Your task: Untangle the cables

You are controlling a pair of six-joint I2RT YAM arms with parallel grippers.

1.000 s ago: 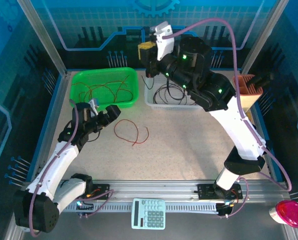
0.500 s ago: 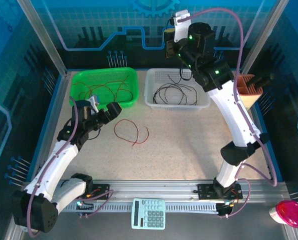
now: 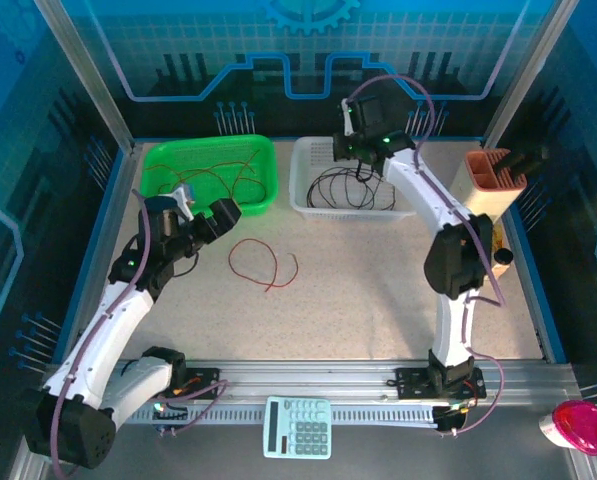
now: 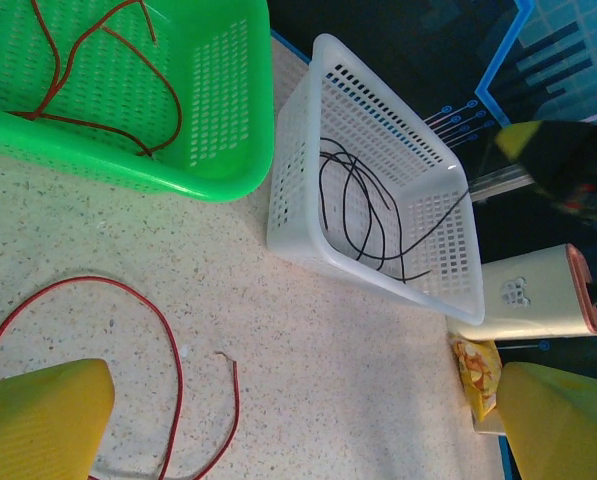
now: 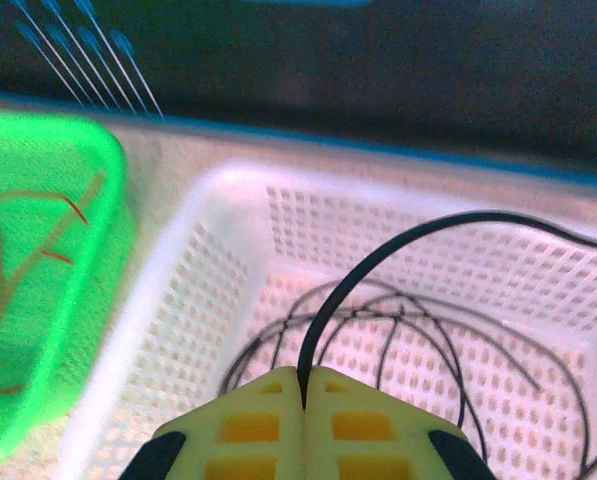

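surface [image 3: 378, 290]: speckled, carries two baskets along its far side. green basket [image 3: 158, 150] far left, holds a bunch of red cables [image 3: 208, 180]. white basket [image 3: 308, 205] just right of it, holds coiled black cables [image 4: 363, 215].

right claw [image 5: 304, 375]: over the white basket, tips pressed together, pinching one black strand [image 5: 418, 227]. the strand rises from the tips and arcs far and to the right above the coil.

left claw [image 3: 206, 208]: fingers spread wide, empty, near the green basket's near right corner.

loose red cable [image 4: 88, 279]: lies on the surface just right of the left claw. it forms an open loop with its long axis left to right and its free ends pointing to the far side and the near side.

step, as judged: sorting by colour, black strand being delivered. next move likely calls for the right claw to release over the white basket. the left claw would then drop onto the thin red loop, which needs a low, exact pinch.
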